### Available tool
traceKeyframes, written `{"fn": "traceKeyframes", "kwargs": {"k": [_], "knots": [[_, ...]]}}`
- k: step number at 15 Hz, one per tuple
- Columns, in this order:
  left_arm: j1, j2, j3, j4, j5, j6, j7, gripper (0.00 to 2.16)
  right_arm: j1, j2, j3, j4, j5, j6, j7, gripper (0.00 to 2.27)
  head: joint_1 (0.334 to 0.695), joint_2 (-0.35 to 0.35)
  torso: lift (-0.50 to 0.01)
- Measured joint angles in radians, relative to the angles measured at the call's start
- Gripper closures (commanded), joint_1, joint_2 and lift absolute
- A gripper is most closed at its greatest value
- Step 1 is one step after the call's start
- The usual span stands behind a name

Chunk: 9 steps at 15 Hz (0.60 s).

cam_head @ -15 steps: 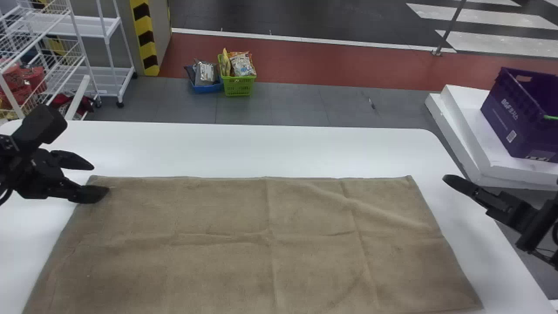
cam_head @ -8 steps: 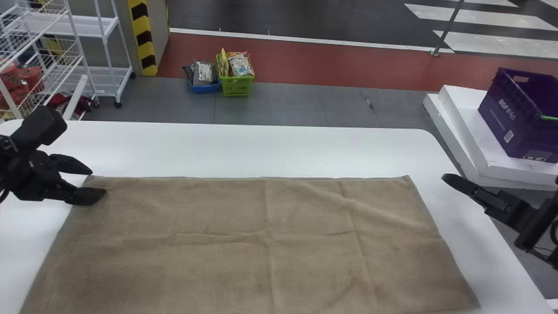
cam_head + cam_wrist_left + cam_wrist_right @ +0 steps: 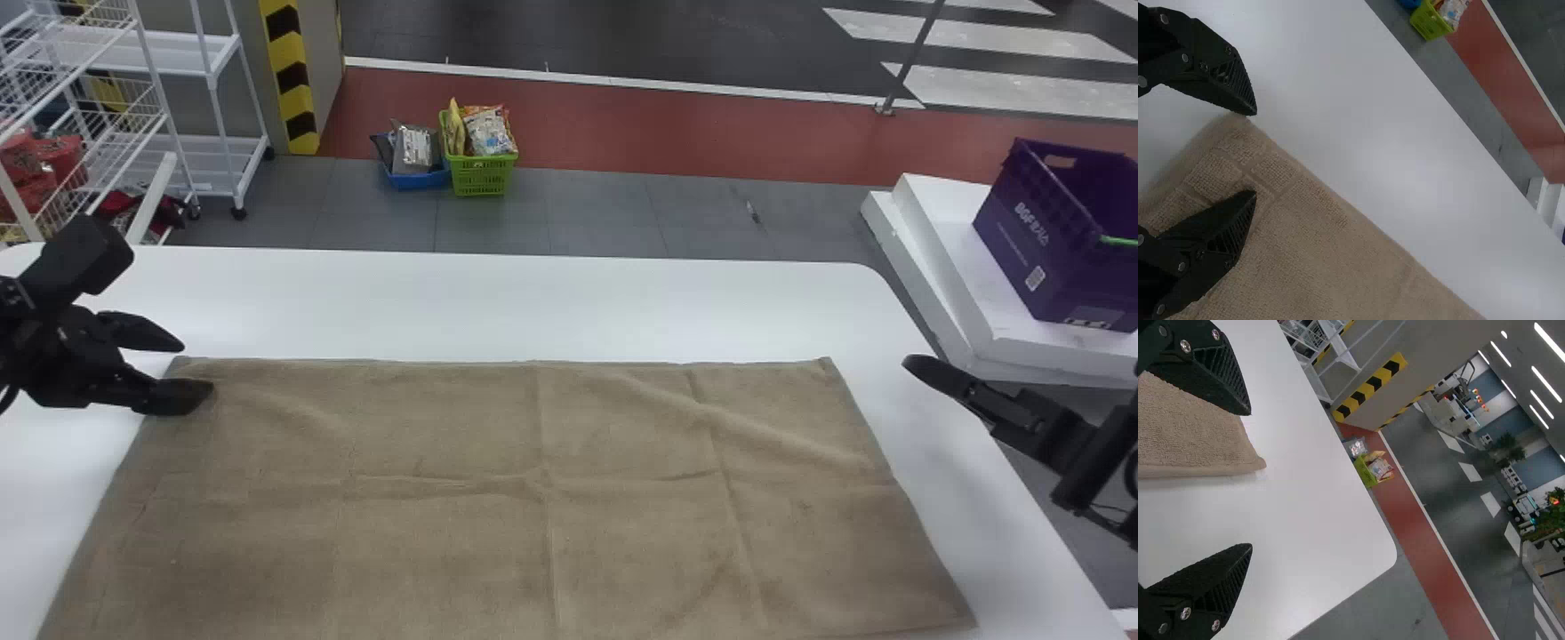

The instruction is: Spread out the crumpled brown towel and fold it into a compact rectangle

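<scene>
The brown towel (image 3: pixel 533 533) lies flat on the bench (image 3: pixel 533 302); spreading looks finished. The left hand (image 3: pixel 197 369), spread at its far-left corner, and right hand (image 3: pixel 1251 479), spread off the far-right, likely must pinch both to fold.

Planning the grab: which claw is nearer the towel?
Left. The left claw is at the far left corner of the towel; the right claw is off its right side.

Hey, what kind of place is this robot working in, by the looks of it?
Probably a shop mock-up or test area inside a large hall: white wire racks with goods, a green basket of packaged snacks on the floor, and rows of ceiling lights overhead.
</scene>
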Motion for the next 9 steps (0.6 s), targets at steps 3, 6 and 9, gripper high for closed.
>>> {"fn": "traceKeyframes", "kwargs": {"k": [3,6,9], "knots": [[-0.001,0.0,0.006,0.0,0.013,0.001,0.019,0.43,0.001,-0.004,-0.01,0.002,0.001,0.0,0.0,0.11,0.695,-0.16,-0.127],[-0.002,0.001,0.007,0.002,0.021,0.001,0.056,0.43,0.002,-0.005,-0.013,0.006,0.001,0.0,0.0,0.11,0.695,-0.155,-0.127],[-0.004,0.003,0.007,0.002,0.027,0.005,0.045,0.43,0.0,-0.006,-0.013,0.009,0.001,0.0,0.0,0.11,0.695,-0.157,-0.127]]}}
